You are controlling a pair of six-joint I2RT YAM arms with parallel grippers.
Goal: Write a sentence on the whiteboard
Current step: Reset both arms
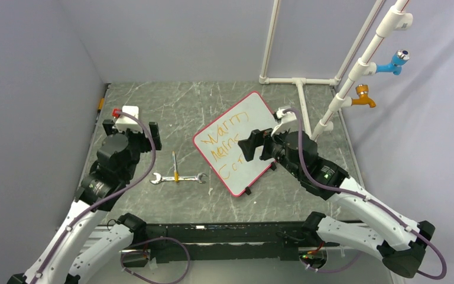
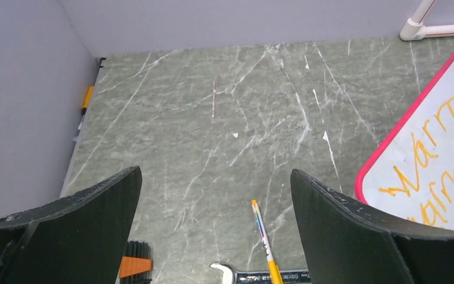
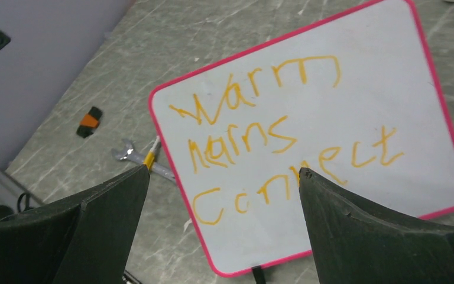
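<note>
The whiteboard (image 1: 227, 139) stands propped up at centre frame in the top view, turned diagonally, its long axis running lower left to upper right, with three lines of orange writing across it. The right tool (image 3: 224, 171) hovers over its right half, released and empty. The left tool (image 2: 216, 173), likewise released, hangs well left, near a pencil (image 1: 175, 164) and wrench (image 1: 180, 178) on the desk (image 1: 171, 106). Neither holds a marker.

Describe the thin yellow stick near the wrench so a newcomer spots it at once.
Find the whiteboard, tilted mid-table with orange writing. Left of it lies a silver wrench; the yellow stick crosses the wrench's middle. It is slim and coloured, unlike the metal wrench.
</note>
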